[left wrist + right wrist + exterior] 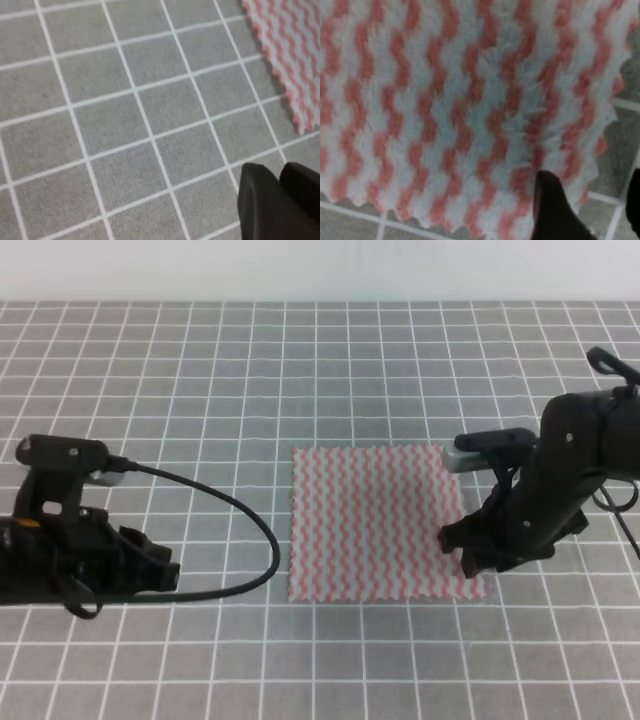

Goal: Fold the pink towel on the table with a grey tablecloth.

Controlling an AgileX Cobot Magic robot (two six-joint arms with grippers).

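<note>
Pink towel (pixel 378 522) with wavy zigzag stripes is lying flat and unfolded near the middle of the bench (pixel 300 370), which is wearing a grey tablecloth with thin white grid lines. Right end effector (pixel 468 552) is pressing down at the towel's near right corner; in its wrist view one dark finger (pixel 551 210) is sitting on the cloth and another at the frame's edge, apart, the corner lying between them. Left end effector (pixel 165 575) is hovering well to the towel's left, holding nothing; how far open, I cannot tell.
</note>
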